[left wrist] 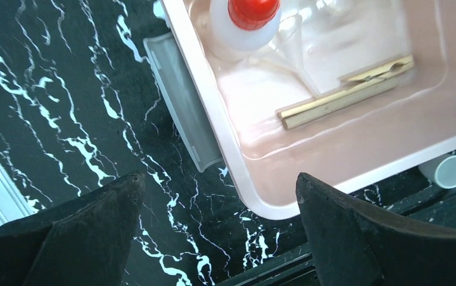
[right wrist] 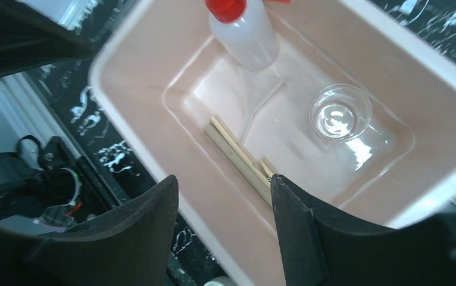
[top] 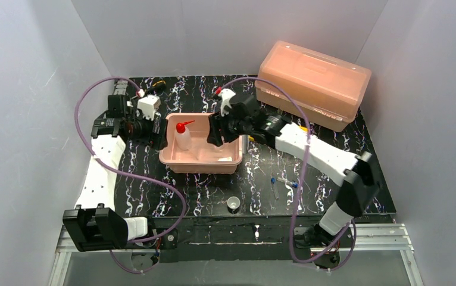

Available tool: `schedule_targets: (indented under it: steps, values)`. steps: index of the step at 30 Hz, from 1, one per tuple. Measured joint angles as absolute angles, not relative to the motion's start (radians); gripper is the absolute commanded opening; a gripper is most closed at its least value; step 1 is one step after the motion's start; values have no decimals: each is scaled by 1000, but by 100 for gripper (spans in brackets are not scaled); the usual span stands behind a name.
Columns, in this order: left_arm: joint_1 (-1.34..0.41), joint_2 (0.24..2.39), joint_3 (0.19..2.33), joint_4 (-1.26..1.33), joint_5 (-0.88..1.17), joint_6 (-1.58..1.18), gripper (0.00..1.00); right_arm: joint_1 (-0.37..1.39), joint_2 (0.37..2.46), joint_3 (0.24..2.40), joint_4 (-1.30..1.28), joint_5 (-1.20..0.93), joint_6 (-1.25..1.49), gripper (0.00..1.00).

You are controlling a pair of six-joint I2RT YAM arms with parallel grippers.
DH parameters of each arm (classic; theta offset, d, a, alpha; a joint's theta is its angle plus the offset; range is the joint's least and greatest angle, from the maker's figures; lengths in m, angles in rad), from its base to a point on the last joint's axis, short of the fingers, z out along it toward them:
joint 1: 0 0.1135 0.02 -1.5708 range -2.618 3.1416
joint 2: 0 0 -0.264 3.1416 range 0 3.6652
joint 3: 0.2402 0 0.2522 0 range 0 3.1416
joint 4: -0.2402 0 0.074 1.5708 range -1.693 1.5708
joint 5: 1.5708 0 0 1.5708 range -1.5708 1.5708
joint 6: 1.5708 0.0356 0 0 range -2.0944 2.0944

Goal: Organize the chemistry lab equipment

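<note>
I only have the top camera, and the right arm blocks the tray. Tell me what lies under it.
Observer: A wooden clamp lies flat on the floor of the pink tray, just below the right gripper.
Operator: Say whether that gripper holds anything.
Observer: No. Its jaws stand apart with nothing between them.
Operator: Name anything else in there that I miss.
Observer: A clear glass beaker stands upright in the tray, apart from both the clamp and the squeeze bottle.
</note>
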State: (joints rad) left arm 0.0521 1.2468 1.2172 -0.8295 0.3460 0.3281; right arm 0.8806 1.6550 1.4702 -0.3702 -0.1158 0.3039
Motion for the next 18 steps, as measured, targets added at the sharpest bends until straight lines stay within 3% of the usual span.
schedule_targets:
  steps: [10,18]
  values:
    - [53,1118,1415,-859,351,281,98,959,1181,1154,-390,14,330,59]
    - [56,989,1415,-885,314,269,98,1125,1110,738,-416,122,477,57]
